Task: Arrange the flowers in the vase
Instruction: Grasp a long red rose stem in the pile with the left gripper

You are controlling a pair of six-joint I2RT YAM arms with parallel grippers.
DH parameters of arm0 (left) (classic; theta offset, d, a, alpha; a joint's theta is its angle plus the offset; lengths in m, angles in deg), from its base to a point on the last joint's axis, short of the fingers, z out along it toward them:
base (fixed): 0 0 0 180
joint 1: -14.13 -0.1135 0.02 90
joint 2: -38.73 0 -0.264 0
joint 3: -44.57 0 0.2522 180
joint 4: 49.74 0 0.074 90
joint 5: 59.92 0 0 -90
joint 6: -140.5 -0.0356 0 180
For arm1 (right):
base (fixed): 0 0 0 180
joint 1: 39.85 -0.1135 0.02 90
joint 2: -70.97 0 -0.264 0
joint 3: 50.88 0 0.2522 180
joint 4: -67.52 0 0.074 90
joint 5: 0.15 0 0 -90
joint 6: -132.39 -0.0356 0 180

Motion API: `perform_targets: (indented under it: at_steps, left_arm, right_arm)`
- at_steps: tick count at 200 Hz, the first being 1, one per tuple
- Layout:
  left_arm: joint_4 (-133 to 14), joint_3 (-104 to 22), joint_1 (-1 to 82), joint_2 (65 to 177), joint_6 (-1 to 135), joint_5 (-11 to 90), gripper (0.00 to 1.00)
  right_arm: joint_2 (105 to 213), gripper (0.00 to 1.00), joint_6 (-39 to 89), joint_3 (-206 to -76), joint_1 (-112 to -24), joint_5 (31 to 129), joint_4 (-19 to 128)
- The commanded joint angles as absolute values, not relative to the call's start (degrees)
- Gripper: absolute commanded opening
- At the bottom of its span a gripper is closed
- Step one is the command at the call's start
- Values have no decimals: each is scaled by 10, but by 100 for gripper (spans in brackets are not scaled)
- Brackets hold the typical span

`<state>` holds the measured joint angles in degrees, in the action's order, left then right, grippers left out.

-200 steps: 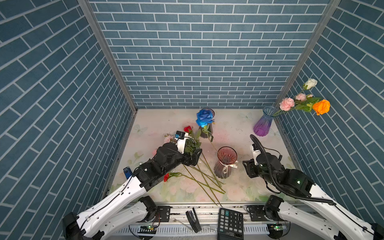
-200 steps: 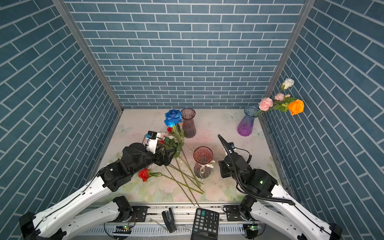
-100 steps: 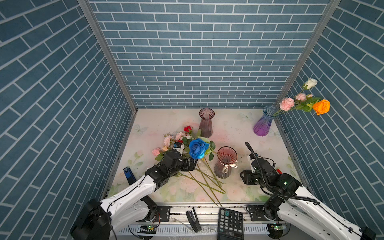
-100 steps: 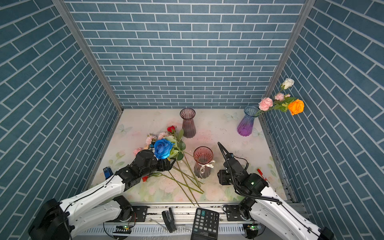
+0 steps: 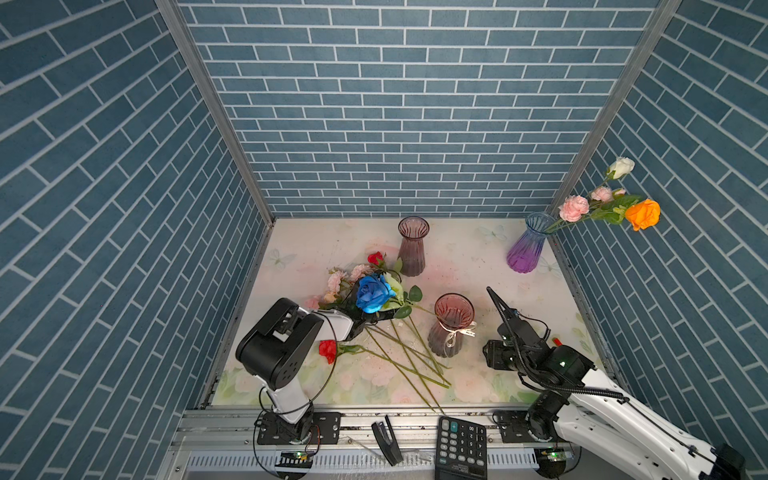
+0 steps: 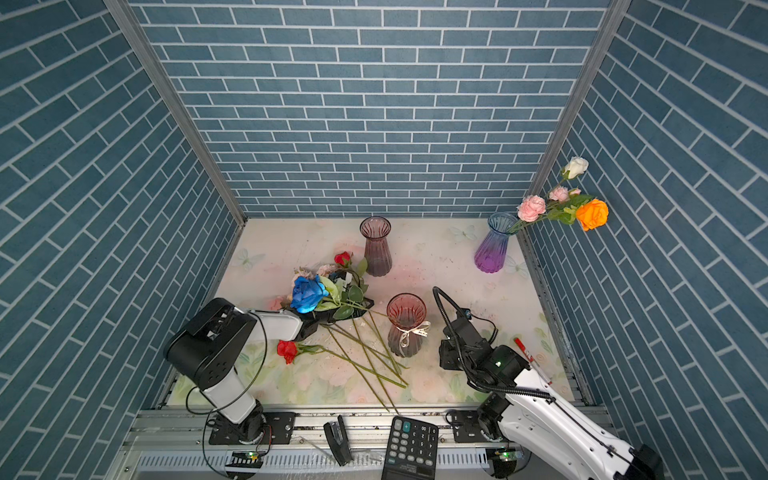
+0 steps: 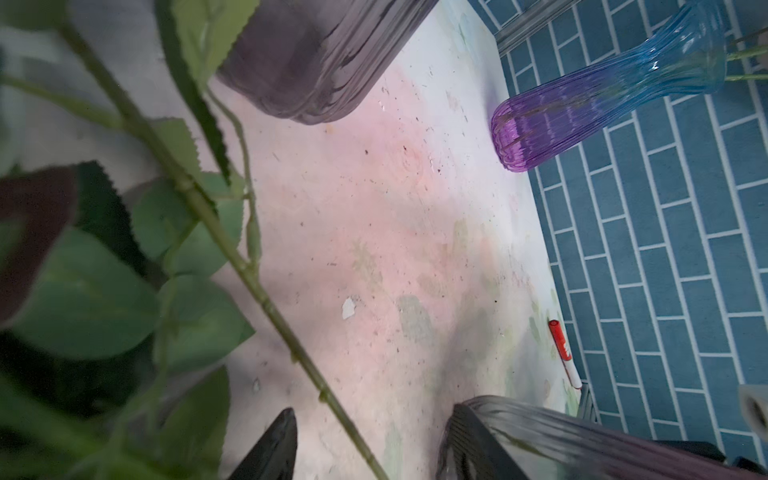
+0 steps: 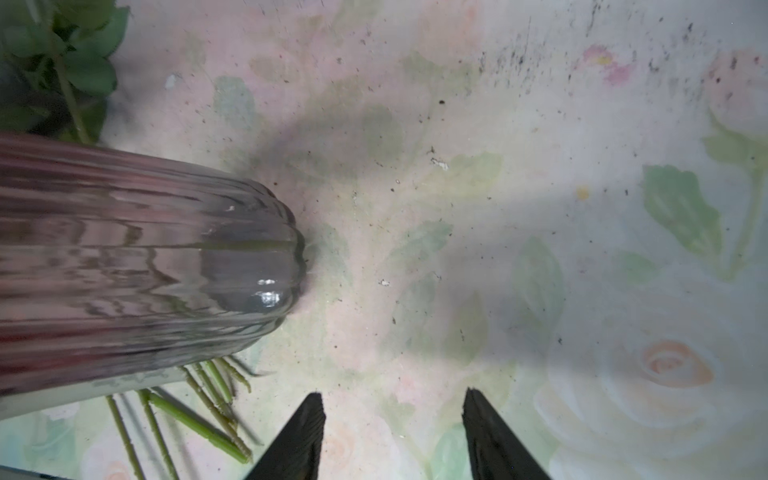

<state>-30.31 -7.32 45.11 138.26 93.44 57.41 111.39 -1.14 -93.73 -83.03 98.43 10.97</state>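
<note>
A blue rose (image 5: 374,293) tops a pile of flowers (image 5: 347,280) left of centre, and a red rose (image 5: 328,351) lies nearer the front. My left gripper (image 5: 380,318) sits low in this pile and is open, with a green stem (image 7: 257,291) running loose between its fingers. A pink vase (image 5: 451,328) tied with a ribbon stands beside it. My right gripper (image 8: 392,392) is open and empty over the mat, right of that vase. A smoky vase (image 5: 412,249) stands empty at the back. A blue-purple vase (image 5: 527,245) holds pink, white and orange blooms (image 5: 642,214).
Brick-pattern walls (image 5: 124,208) close in on three sides. A red pen (image 6: 532,359) lies by the right wall. A calculator (image 5: 461,444) and a stapler (image 5: 386,438) sit on the front rail. Long stems (image 5: 407,361) fan across the mat toward the front edge.
The blue rose went from up in the air near the back vase down onto the pile. My left arm folded back and low beside it. My right gripper drew slightly toward the front.
</note>
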Motion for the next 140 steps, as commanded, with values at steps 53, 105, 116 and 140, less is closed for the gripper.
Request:
perform_targets:
  at_steps: [53, 105, 116, 140]
  left_arm:
    - [-229, -85, 412, 1441, 1003, 613, 41]
    - [-157, -83, 390, 1491, 1049, 629, 31]
    - [-156, -85, 391, 1492, 1049, 629, 29]
    - [-153, -86, 391, 1493, 1049, 631, 20]
  right_arm:
    - [1135, 56, -25, -933, -829, 983, 142]
    - [1135, 56, -24, -933, -829, 973, 144]
    - [1133, 56, -24, -932, -829, 971, 144]
    - [1131, 55, -24, -932, -829, 966, 144]
